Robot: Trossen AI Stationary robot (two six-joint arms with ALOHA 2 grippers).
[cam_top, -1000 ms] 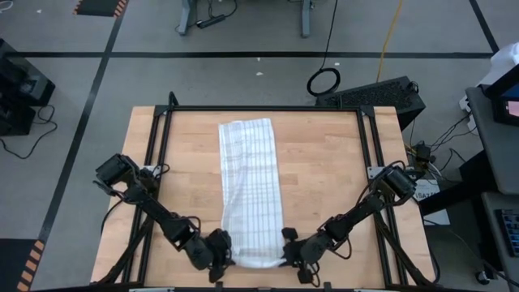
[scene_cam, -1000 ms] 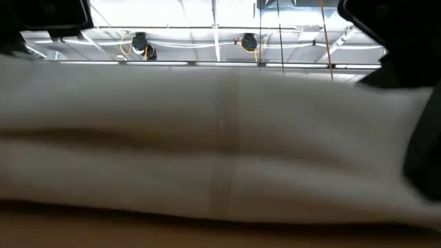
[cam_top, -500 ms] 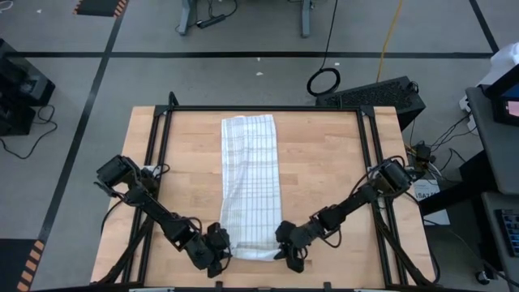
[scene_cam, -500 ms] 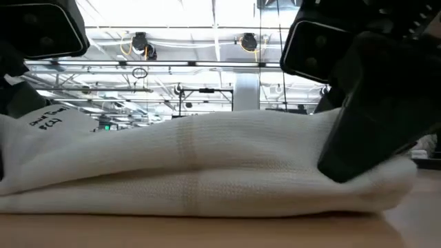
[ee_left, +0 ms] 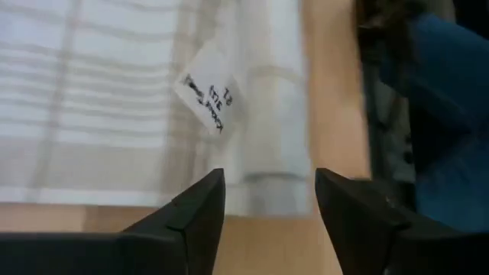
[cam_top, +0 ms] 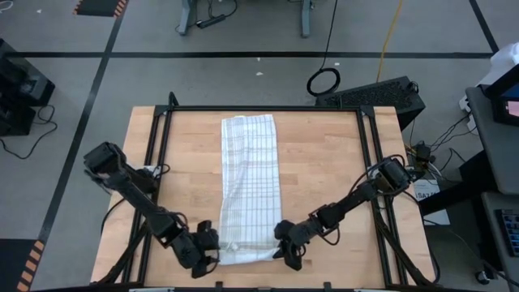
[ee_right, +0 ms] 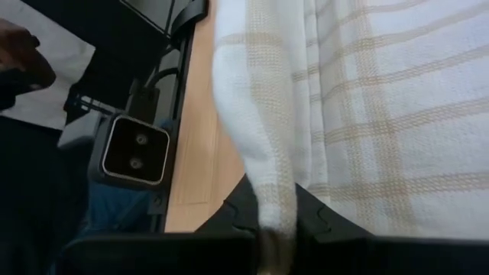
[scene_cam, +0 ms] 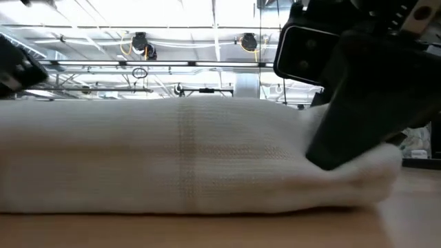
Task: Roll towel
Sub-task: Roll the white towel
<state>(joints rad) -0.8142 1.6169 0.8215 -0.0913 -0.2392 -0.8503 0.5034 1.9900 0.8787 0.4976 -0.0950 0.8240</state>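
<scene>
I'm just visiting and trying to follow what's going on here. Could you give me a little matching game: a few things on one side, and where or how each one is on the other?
Things:
1. left claw
2. right claw
3. towel
4. small written tag

States:
A. long strip lying down the table's middle, rolled at the near end
B. shut on the towel's edge
C. open, nothing between its fingers
D. lying on the towel, near the left claw

Pairs: 1-C, 2-B, 3-A, 4-D

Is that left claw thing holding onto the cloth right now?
No: in the left wrist view the left gripper's two dark fingers stand apart with nothing between them, and the towel lies just beyond their tips.
</scene>
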